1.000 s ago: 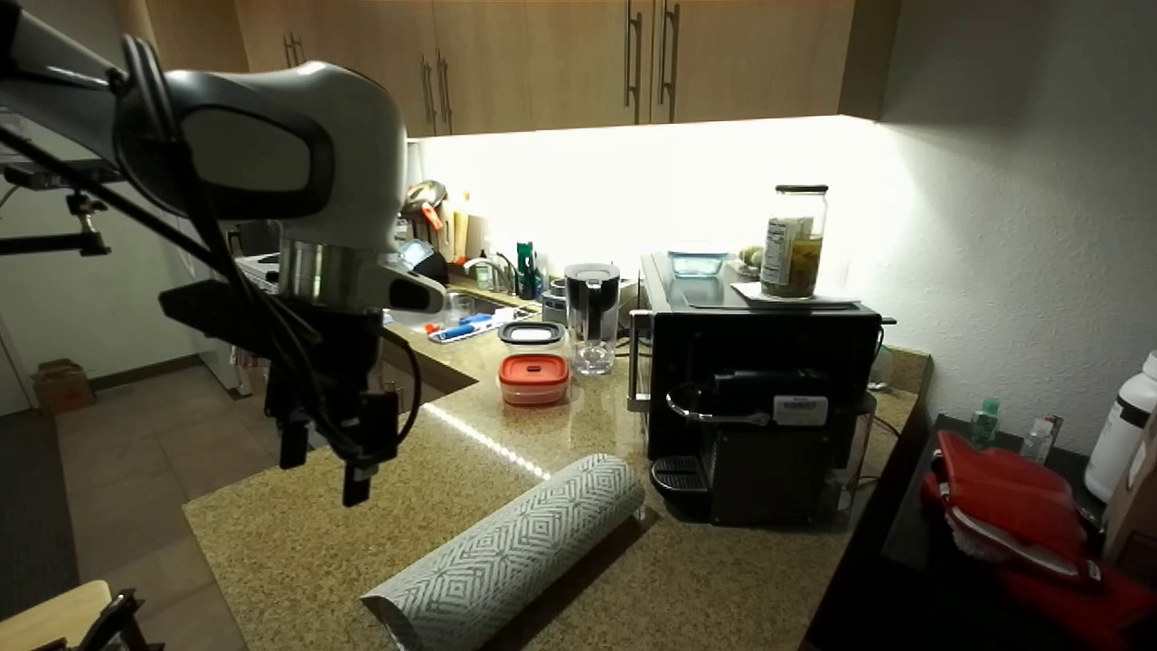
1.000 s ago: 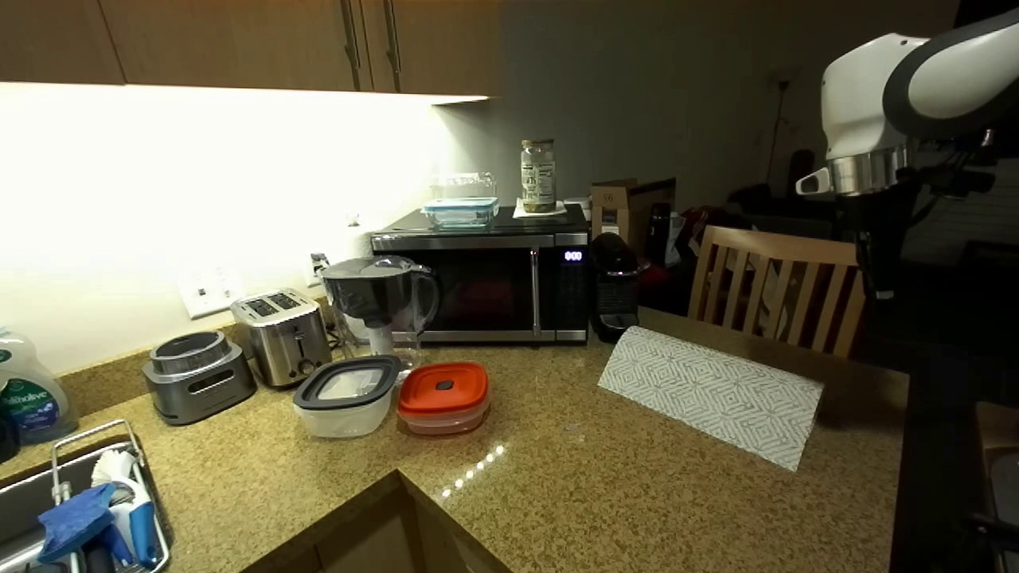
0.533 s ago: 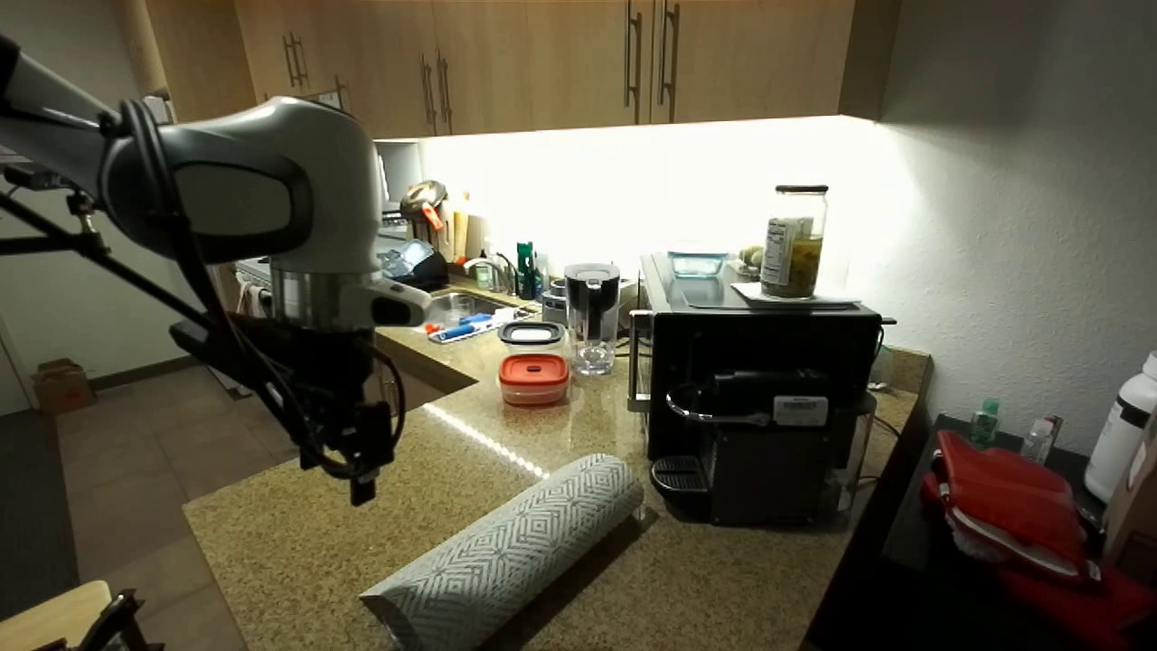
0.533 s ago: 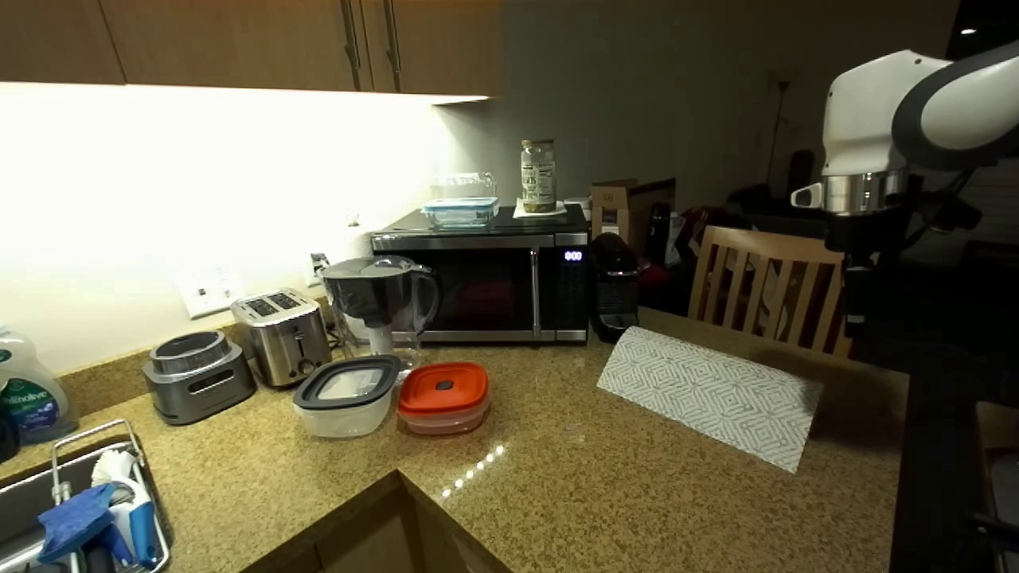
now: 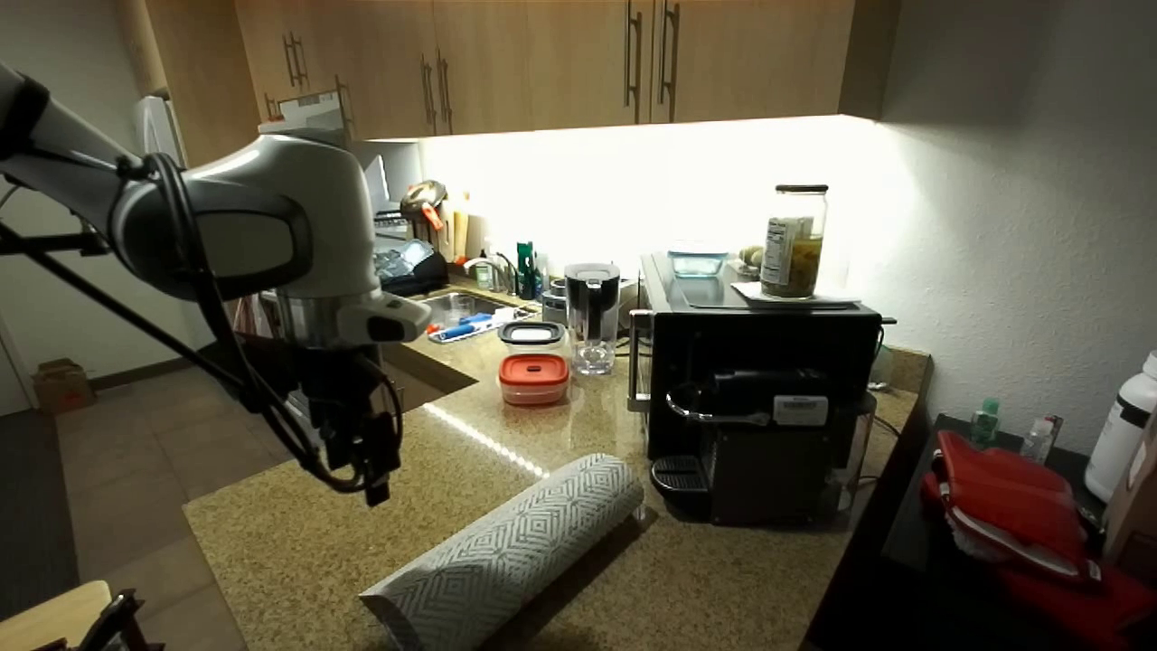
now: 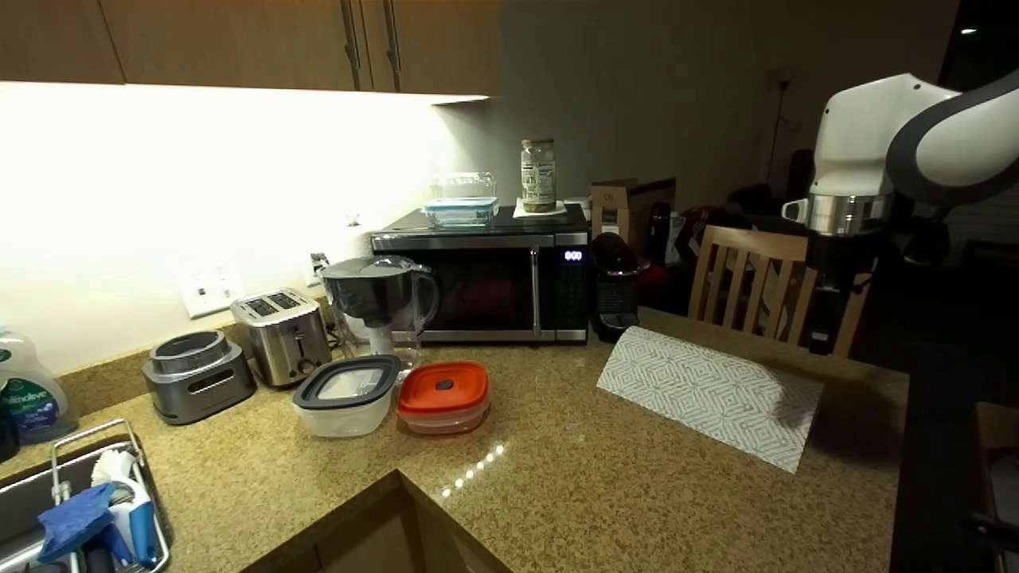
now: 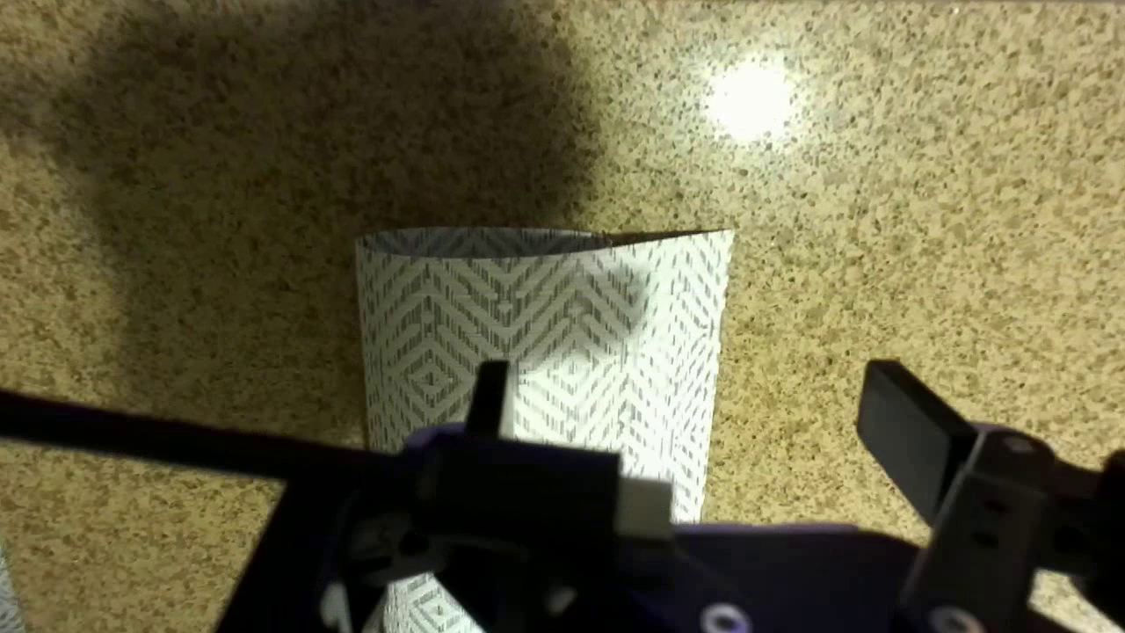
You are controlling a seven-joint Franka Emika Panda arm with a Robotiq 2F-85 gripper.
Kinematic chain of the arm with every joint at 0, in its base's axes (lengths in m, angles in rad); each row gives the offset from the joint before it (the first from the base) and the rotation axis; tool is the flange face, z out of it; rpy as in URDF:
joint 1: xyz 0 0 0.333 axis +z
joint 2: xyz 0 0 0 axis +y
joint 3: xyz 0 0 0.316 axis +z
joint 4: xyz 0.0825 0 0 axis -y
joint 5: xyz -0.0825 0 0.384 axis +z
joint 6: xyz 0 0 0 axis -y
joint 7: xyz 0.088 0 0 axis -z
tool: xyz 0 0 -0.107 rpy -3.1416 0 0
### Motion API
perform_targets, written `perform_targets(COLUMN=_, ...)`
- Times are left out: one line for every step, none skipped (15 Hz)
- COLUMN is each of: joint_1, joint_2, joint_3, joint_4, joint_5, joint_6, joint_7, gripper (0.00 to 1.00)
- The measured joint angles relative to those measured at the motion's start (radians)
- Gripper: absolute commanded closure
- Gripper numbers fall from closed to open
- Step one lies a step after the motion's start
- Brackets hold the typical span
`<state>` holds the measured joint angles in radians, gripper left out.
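Lowered since earlier, the black two-finger gripper (image 7: 685, 396) hangs empty, spread wide, above the curled woven-looking grey-and-white mat (image 5: 515, 551), lower centre in an exterior view; shifting left in the wrist view might centre it

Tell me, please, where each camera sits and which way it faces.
In an exterior view: apparently by the counter, facing the coffee machine; the arm shows at picture left.
In an exterior view: apparently near the sink, facing the microwave; arm shows at picture right.
Wrist view: on the wrist, facing down at the patterned mat; open gripper in view.
Both exterior views share the mat and microwave.
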<state>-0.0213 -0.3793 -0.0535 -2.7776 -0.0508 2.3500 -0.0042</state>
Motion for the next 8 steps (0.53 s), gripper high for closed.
perform_targets(joint_1=0.000, joint_2=0.012, joint_3=0.005, joint_4=0.000, joint_5=0.000, joint_6=0.022, joint_7=0.022, gripper=0.00)
perform_targets(joint_1=-0.001, joint_2=0.023, joint_3=0.010, joint_4=0.000, joint_5=0.000, joint_6=0.040, joint_7=0.043, gripper=0.00)
perform_targets(joint_1=-0.001, joint_2=0.035, joint_3=0.016, joint_4=0.000, joint_5=0.000, joint_6=0.057, joint_7=0.066, gripper=0.00)
perform_targets(joint_1=-0.001, joint_2=0.048, joint_3=0.021, joint_4=0.001, joint_5=0.000, joint_6=0.071, joint_7=0.089, gripper=0.00)
perform_targets(joint_1=-0.001, joint_2=0.060, joint_3=0.025, joint_4=0.001, joint_5=0.000, joint_6=0.086, joint_7=0.110, gripper=0.00)
perform_targets(joint_1=-0.001, joint_2=0.072, joint_3=0.030, joint_4=0.001, joint_5=0.000, joint_6=0.098, joint_7=0.132, gripper=0.00)
perform_targets(joint_1=-0.002, joint_2=0.083, joint_3=0.035, joint_4=0.001, joint_5=0.000, joint_6=0.108, joint_7=0.155, gripper=0.00)
perform_targets(joint_1=-0.003, joint_2=0.093, joint_3=0.040, joint_4=0.001, joint_5=0.000, joint_6=0.119, joint_7=0.179, gripper=0.00)
